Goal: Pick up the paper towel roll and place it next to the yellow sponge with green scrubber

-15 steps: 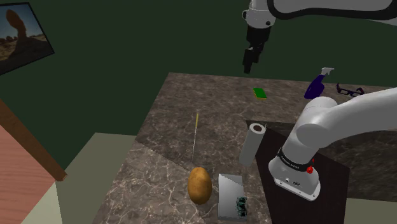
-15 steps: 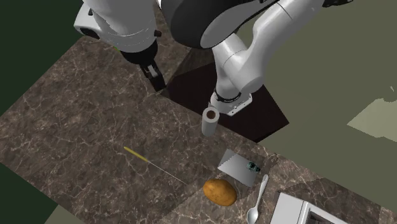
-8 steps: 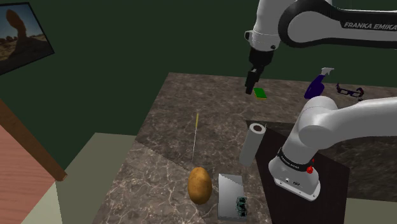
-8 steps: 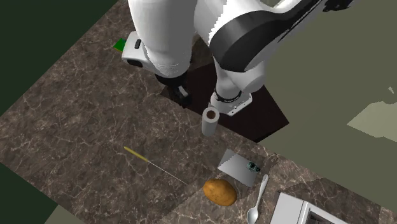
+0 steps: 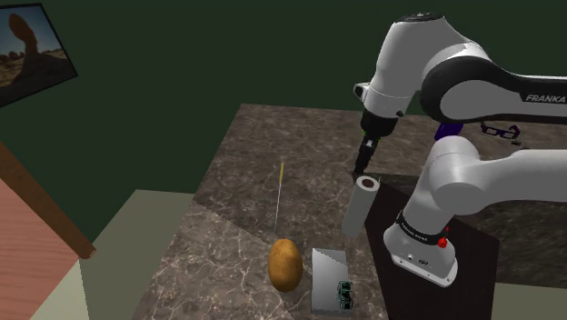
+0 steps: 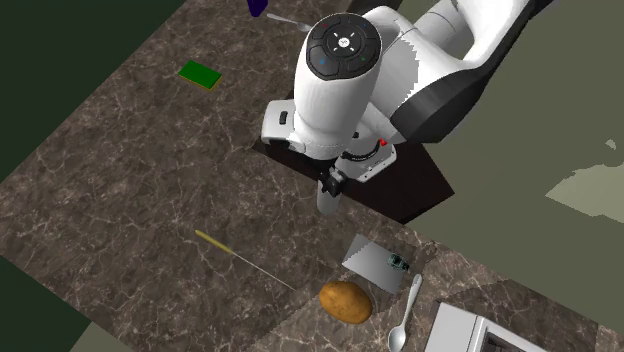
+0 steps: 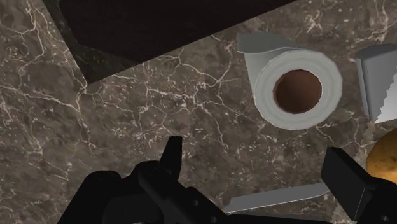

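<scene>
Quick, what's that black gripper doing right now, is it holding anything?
Gripper: open, holding nothing; the paper towel roll stands apart from its fingers.

Veined dark stone countertop (image 7: 127, 95), matt grey paper towel roll (image 7: 294, 89) with brown core, glossy white arm (image 6: 340, 90)

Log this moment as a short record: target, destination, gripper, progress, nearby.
target: paper towel roll, upright on the counter
destination: sponge, green face up, well apart from the roll
gripper: gripper above the counter close to the roll, fingers open, roll not between them
progress: roll not yet grasped
nearby: potato, spoon
</scene>
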### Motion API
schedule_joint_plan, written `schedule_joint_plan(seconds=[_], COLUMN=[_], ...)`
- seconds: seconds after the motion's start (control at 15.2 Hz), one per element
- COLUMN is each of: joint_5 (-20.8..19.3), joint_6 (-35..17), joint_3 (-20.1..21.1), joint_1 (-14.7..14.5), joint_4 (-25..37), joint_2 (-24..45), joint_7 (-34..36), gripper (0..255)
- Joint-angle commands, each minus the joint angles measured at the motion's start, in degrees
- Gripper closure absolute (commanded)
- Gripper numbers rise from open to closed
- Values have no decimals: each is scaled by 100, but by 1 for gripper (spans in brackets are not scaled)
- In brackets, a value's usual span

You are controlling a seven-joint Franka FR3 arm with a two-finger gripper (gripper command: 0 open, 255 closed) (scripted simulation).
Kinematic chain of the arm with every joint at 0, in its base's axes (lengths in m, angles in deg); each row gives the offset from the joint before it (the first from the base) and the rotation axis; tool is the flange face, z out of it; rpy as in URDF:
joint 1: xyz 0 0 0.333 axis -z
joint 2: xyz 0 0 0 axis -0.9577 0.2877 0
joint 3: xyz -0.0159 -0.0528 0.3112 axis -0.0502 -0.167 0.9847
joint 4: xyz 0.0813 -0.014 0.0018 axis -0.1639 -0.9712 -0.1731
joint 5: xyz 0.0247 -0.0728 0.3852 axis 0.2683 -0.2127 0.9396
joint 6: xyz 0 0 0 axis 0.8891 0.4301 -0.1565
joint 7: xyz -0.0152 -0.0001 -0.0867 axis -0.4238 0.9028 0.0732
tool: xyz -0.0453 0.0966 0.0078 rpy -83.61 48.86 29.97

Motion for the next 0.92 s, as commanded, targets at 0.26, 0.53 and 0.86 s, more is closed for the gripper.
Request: schedule_joint_plan(seconds=[0.26, 0.53, 0.86], joint_5=[595, 704, 750], joint_6=[-271, -564, -686], joint_3=[462, 565, 609], joint_1=[-520, -593, -623], joint_4=[-653, -959, -1076], joint_2=[-450, -452, -442], joint_7=[324, 331, 335], gripper=[0, 0, 0])
